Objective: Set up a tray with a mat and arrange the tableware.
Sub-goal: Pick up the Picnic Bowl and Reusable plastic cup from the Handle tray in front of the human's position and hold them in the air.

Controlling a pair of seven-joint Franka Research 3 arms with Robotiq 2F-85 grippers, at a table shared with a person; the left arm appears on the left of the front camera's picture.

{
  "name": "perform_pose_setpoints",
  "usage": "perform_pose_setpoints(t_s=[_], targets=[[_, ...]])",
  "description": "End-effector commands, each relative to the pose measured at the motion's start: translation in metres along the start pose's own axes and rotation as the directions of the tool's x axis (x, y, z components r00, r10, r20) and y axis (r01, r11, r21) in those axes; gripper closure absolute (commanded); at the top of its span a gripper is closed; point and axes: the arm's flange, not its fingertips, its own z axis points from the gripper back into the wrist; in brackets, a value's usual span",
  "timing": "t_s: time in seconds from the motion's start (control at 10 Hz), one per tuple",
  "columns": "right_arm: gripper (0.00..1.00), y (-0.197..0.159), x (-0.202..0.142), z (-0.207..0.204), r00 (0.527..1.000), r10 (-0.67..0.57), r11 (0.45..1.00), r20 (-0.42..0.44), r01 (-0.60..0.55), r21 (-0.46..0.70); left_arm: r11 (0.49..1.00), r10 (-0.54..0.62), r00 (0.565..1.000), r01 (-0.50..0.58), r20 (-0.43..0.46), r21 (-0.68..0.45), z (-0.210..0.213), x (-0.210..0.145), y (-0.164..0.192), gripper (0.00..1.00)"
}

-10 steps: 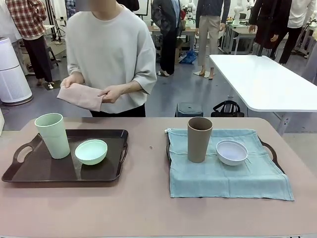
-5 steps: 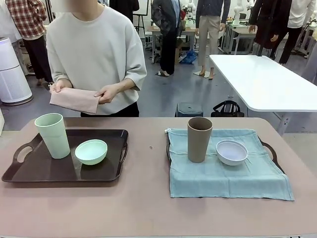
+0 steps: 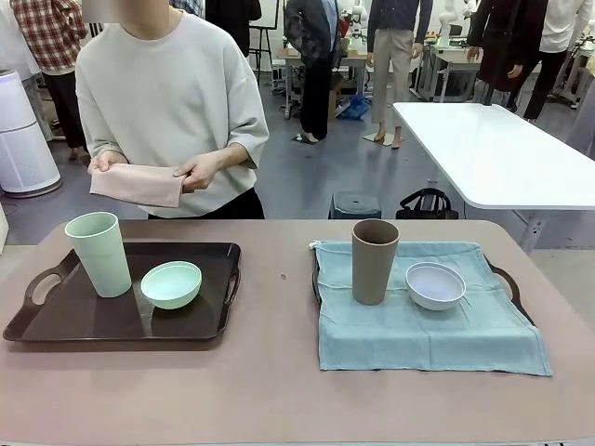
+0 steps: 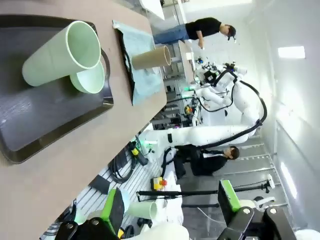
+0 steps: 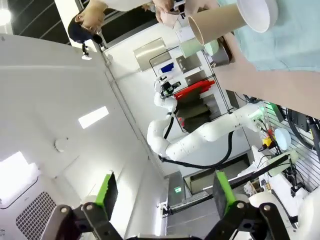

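The person (image 3: 177, 102) holding the folded pink mat (image 3: 137, 184) has shifted left, mint-green cup (image 3: 99, 255) and tan cup (image 3: 374, 262) unmoved; left gripper (image 4: 170, 210) and right gripper (image 5: 165, 195) stand spread, empty.

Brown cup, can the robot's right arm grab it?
Probably yes. The brown cup stands upright on the blue cloth, apart from the white bowl, with nothing over it, and the right gripper is open.

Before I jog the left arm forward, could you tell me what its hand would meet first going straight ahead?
Nothing close: the left hand points past the edge of the table into open room. A white robot arm stands farther along, though depth is unclear.
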Motion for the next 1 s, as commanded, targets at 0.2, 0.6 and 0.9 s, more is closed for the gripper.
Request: perform_pose_setpoints(t_s=[0.2,0.6,0.9], targets=[[0.00,0.024,-0.014,0.026,0.999,0.014,0.993,0.039,-0.009,-0.119,0.986,0.026,0.999,-0.029,0.019,0.164,-0.026,0.015,-0.023,0.00],[0.00,0.030,-0.027,0.002,0.975,0.080,0.954,0.206,-0.016,-0.298,0.982,-0.003,1.000,0.000,0.016,0.190,-0.018,0.027,-0.031,0.00],[0.00,0.032,-0.020,0.021,0.995,0.046,0.982,0.088,-0.029,-0.186,0.982,-0.003,1.000,0.000,0.016,0.190,-0.018,0.027,-0.031,0.00]])
